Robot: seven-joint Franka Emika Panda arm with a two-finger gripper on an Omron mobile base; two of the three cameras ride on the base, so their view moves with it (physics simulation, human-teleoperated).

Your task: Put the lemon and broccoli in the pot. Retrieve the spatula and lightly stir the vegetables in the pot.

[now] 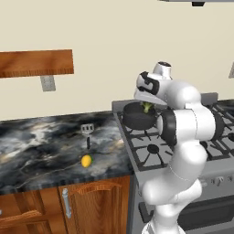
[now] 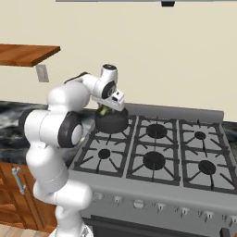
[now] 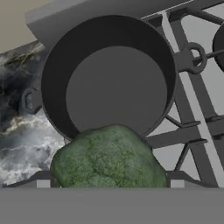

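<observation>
My gripper (image 1: pixel 147 105) hangs just above the dark pot (image 1: pixel 137 118) on the stove's back left burner, shut on the broccoli (image 1: pixel 146 108). In the hand view the green bumpy floret (image 3: pixel 109 159) sits between my fingers, over the near rim of the pot (image 3: pixel 57 65), whose inside is bare. The right base view shows the broccoli (image 2: pixel 104 111) under the hand, above the pot (image 2: pixel 111 122). The yellow lemon (image 1: pixel 86 160) lies on the marble counter near its front edge. The spatula (image 1: pixel 87 133) lies just behind it, slotted head toward the wall.
The stove (image 2: pixel 155 159) has several burners with black grates to the right of the pot. The dark marble counter (image 1: pixel 41 146) runs left of it, over wooden cabinets (image 1: pixel 82 201). A wooden shelf (image 1: pixel 36 63) and a wall outlet (image 1: pixel 47 83) are above the counter.
</observation>
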